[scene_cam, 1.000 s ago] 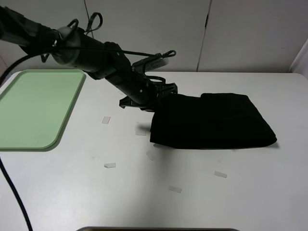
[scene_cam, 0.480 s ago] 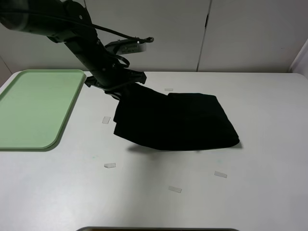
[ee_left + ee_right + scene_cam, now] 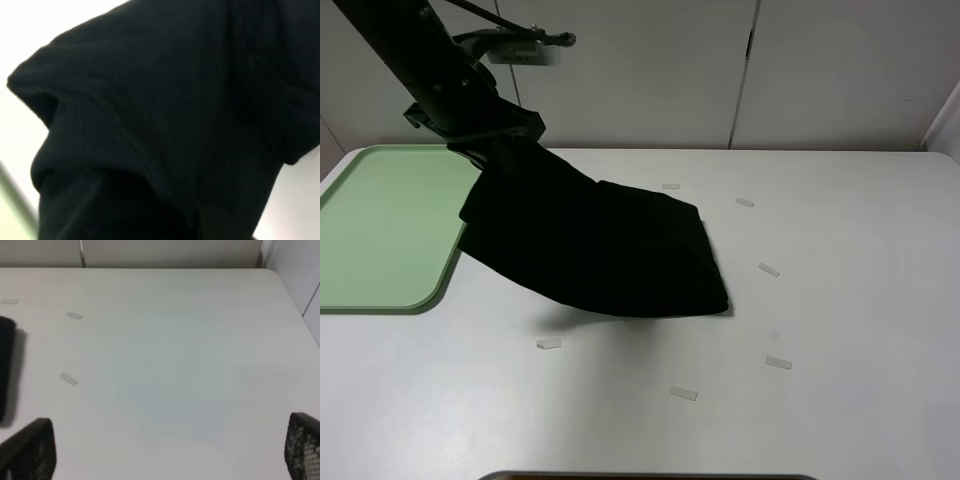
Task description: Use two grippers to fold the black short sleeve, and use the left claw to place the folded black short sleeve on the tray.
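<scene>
table point(image 3: 870, 330): white | tape scraps point(image 3: 778, 362): small, pale, scattered on table | wall panels point(image 3: 840, 70): white, behind table

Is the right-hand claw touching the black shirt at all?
Apart. The right wrist view shows bare table between the open right gripper and the black short sleeve.

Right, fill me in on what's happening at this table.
The left gripper is shut on one end of the folded black short sleeve, holding it raised beside the tray while the other end rests on the table. It is not on the tray yet. The right gripper hangs open and empty.
</scene>
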`<action>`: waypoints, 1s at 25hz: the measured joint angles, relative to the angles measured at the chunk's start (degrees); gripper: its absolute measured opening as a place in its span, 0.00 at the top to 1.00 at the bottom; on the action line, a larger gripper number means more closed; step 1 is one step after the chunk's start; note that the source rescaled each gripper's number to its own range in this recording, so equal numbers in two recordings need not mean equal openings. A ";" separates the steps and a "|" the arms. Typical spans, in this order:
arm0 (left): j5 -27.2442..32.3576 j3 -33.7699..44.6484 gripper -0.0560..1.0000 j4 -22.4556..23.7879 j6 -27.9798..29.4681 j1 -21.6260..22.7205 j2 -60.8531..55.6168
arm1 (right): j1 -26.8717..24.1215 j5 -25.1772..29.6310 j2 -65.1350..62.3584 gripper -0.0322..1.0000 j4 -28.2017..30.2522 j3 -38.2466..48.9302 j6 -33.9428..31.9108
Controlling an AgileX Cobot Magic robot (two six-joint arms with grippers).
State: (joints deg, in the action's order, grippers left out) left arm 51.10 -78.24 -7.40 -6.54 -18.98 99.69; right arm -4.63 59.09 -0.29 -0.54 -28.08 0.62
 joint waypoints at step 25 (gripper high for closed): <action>-15.98 0.00 0.91 -0.53 10.90 -16.41 8.26 | 0.00 0.00 0.00 0.00 0.04 0.00 -0.17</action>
State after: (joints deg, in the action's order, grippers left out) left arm 35.12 -78.24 -7.93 4.36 -35.40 107.95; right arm -4.63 59.09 -0.29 -0.50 -28.08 0.45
